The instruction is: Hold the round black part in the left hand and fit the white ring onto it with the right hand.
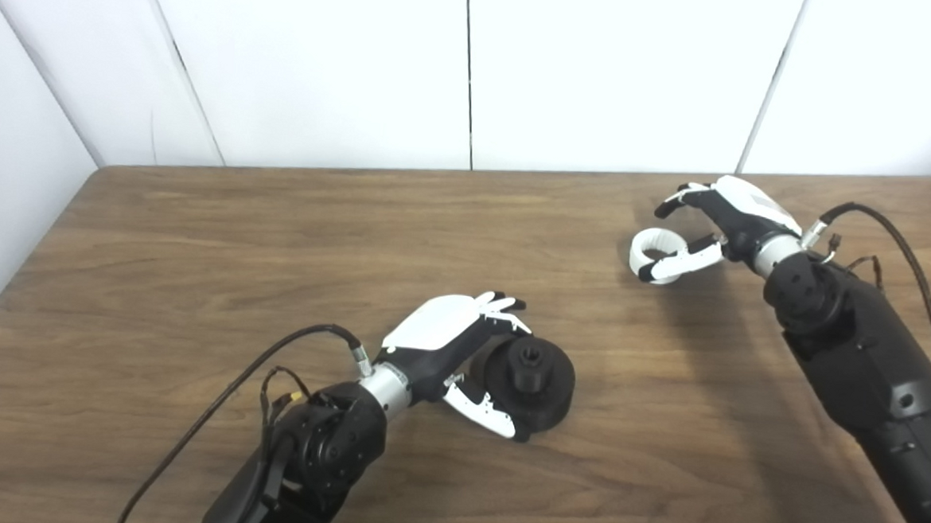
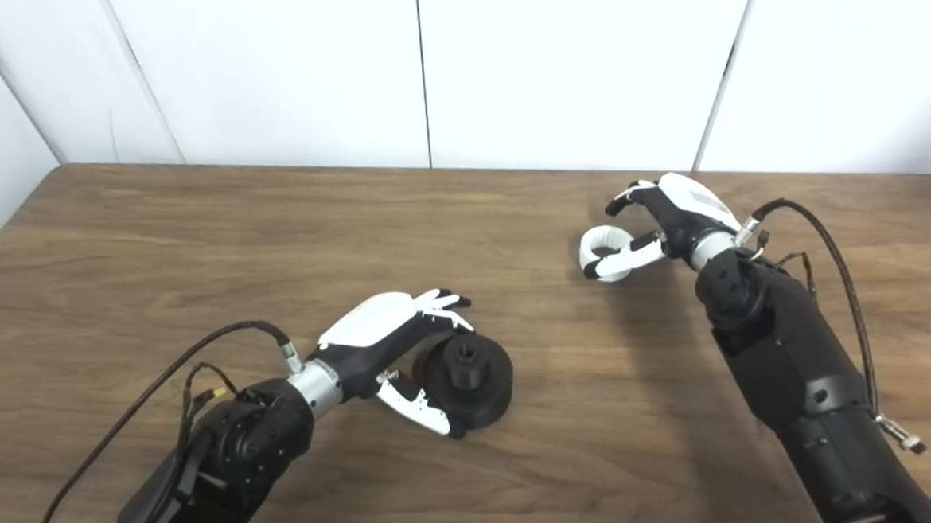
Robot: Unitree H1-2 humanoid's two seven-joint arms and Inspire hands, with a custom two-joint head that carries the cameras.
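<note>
Left hand (image 1: 461, 349), lower centre, cups the round black plastic part (image 1: 529, 380) on the wooden table (image 1: 196, 239), steadying it; right hand (image 1: 714, 227), upper right, hovers open by the white ring (image 1: 653, 251), not yet holding it.

The left arm (image 1: 320, 445) comes in from the lower left, forearm angled up and to the right, a cable looping off the wrist. The left hand (image 1: 461, 349) lies low, its white back turned upward, fingers (image 1: 503, 303) curled over and thumb (image 1: 485, 410) stretched out beneath — spread, not clenched. The right arm (image 1: 866, 370) rises from the lower right corner, leaning up and left. The right hand (image 1: 714, 227) arches over, fingers hooked downward, thumb (image 1: 676, 265) reaching left — apart from them
</note>
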